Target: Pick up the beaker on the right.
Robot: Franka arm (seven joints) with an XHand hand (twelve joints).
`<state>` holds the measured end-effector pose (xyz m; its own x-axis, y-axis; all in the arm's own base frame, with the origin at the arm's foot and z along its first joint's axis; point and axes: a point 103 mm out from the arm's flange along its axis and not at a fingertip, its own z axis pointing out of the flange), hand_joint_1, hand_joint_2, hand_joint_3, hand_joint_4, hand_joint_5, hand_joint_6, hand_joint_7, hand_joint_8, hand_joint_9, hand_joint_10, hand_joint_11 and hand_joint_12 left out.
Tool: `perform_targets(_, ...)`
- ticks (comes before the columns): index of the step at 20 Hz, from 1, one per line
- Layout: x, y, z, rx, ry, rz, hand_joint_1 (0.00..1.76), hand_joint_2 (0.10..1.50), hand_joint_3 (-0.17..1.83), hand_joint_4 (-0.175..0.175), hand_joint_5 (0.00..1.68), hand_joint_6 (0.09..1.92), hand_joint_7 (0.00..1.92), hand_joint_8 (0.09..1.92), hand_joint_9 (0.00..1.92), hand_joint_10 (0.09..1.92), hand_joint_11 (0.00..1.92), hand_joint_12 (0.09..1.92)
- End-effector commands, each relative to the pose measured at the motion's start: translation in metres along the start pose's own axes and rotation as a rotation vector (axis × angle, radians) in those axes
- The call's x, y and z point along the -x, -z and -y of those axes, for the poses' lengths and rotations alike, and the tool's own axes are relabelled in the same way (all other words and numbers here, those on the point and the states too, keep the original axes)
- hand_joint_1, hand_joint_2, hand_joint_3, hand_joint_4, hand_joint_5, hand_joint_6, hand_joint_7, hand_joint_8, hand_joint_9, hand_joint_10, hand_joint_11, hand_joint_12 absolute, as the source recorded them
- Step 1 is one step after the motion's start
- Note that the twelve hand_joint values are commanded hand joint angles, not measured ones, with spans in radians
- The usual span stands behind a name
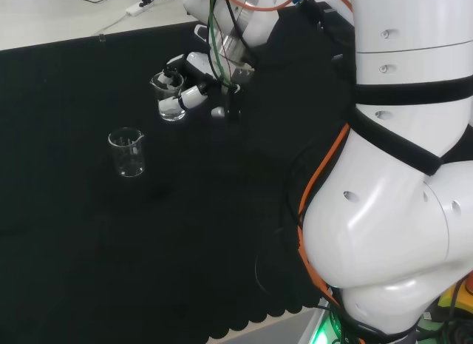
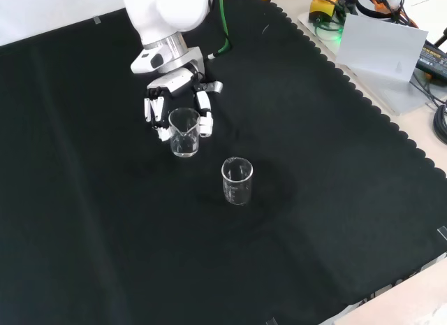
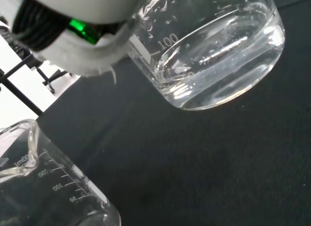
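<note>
A small clear glass beaker with a pouring spout (image 2: 184,131) is held above the black cloth of the tabletop (image 2: 335,199), and the black and white robot hand (image 2: 178,105) is wrapped around it: in the front view white fingers (image 2: 204,115) curl down along both sides of the glass, one set at its left and one at its right, with the palm behind it toward the top of the view. In the head view the same beaker (image 1: 170,100) sits in front of the robot hand (image 1: 194,78), a white finger (image 1: 191,98) pressed against its right wall and a dark fingertip hooked over its rim. Its base is clear of the cloth. A second clear glass beaker with printed graduation marks (image 2: 237,180) stands free on the cloth, just beside the first, lower and to the right in the front view, and lower left (image 1: 127,152) in the head view, apart from the robot hand. The wrist view shows the rounded bottom of the held beaker (image 3: 214,51) close under a blurred white part of the robot hand (image 3: 82,36), with the second beaker's (image 3: 53,187) spout and scale near the opposite corner
</note>
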<state>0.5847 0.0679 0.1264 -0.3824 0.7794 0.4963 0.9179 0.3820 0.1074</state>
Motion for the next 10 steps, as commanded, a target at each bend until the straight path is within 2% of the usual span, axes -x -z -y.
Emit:
perform_targets(1,-0.007,0.011,0.011,-0.028,-0.007,0.031,1.12,0.64,0.69,0.175,1.27,0.69,1.69,0.13,1.57,0.10,1.06,0.94)
perform_targets(10,-0.017,0.028,0.028,-0.081,-0.023,0.102,1.12,0.63,0.70,0.175,1.27,0.70,1.69,0.11,1.58,0.09,1.06,0.93)
